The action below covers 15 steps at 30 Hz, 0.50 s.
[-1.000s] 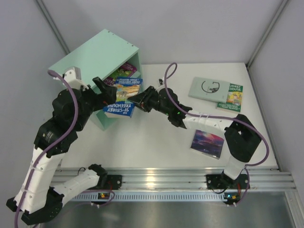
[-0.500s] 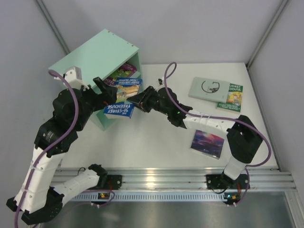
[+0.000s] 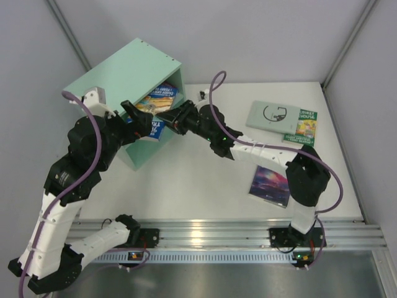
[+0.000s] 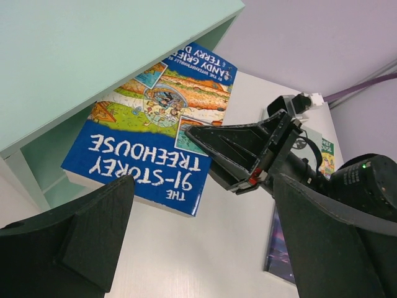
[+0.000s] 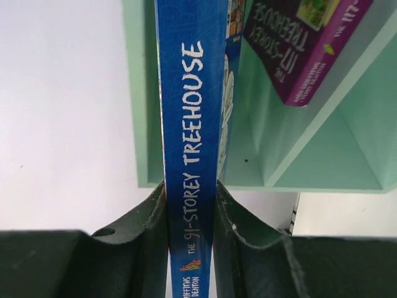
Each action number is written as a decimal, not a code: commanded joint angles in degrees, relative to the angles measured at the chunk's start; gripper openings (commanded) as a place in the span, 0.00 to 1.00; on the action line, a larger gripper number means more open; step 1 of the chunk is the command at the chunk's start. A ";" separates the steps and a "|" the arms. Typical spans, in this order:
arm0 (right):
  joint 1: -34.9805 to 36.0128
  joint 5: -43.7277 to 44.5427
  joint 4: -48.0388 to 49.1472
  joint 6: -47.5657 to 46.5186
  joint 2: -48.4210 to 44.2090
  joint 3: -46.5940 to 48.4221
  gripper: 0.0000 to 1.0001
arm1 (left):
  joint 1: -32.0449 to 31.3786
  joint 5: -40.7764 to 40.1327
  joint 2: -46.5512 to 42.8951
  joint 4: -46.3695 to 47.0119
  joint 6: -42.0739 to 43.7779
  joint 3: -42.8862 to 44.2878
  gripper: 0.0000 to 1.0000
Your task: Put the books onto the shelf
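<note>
Right jaws, pinching the blue Treehouse book [image 5: 189, 124] by its spine, have pushed it farther into the mint-green shelf [image 3: 133, 68] (a purple book [image 5: 304, 49] sits in the same compartment), so it looks nearly shelved. Left jaws hang spread and empty nearby.

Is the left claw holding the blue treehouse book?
No, the left claw stands wide open, while the right claw pinches the blue book by its spine.

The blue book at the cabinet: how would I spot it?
Find the big mint-green shelf on the left. At its open front the right gripper clamps one book by its spine: blue, titled 91-Storey Treehouse, unlike the purple book in the same compartment.
</note>
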 commanded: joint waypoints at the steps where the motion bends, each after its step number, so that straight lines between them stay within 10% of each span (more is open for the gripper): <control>1: -0.40 1.57 8.11 1.82 1.60 5.33 0.00 | 0.00 -0.43 -0.22 0.38 0.71 1.63 0.99; 15: -0.31 12.73 20.41 4.54 13.46 13.85 0.00 | 0.00 0.18 -0.49 1.08 1.68 0.84 0.99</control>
